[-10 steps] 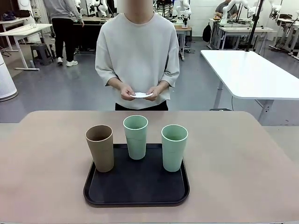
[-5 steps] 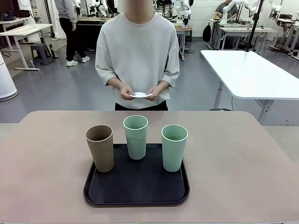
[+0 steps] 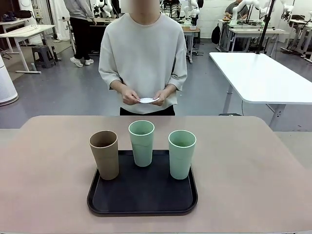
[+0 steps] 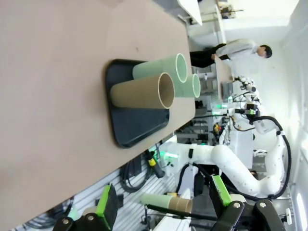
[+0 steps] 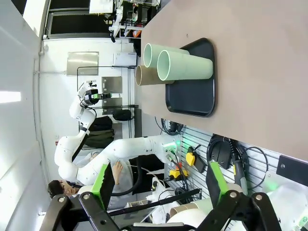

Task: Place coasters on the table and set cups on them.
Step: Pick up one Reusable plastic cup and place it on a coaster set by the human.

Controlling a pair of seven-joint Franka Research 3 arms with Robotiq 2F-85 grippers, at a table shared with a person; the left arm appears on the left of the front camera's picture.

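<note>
The room is big and bright. The floor (image 3: 73,97) is grey. A shiny white table (image 3: 258,73) stands at the right. A second white table (image 3: 24,32) and a dark stool (image 3: 44,54) stand far back left.

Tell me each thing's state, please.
Black rounded tray: flat on tan table.
Tall brown matte cup: upright on tray.
Middle pale green matte cup: upright on tray.
Right pale green matte cup: upright on tray.
White lacy round coasters: in person's hands.
Left tool: open.
Right tool: open.

No legible text, labels or numbers.
</note>
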